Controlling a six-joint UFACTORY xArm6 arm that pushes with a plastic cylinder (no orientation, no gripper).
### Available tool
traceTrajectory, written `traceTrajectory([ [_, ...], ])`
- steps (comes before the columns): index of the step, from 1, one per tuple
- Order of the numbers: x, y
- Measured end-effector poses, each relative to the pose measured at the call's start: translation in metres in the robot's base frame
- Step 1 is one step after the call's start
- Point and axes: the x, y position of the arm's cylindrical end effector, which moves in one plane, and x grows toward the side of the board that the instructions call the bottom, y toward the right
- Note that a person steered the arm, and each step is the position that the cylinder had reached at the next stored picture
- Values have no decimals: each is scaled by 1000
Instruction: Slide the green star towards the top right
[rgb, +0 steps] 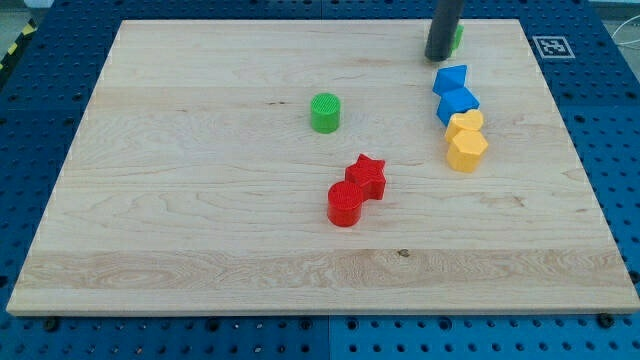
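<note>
The green star (457, 38) lies near the board's top edge at the view's upper right, mostly hidden behind my rod; only a green sliver shows on the rod's right side. My tip (437, 57) rests on the board right against the star's left side, just above the blue blocks.
A green cylinder (325, 112) stands a little above centre. A red star (368, 175) touches a red cylinder (345, 204) mid-board. Two blue blocks (451, 80) (458, 103) and two yellow blocks (465, 123) (467, 150) form a column at the right, just below my tip.
</note>
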Motion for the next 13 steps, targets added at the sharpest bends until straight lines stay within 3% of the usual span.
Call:
traceTrajectory([
  [2,-6,-49],
  [5,-32,-48],
  [13,-38,55],
])
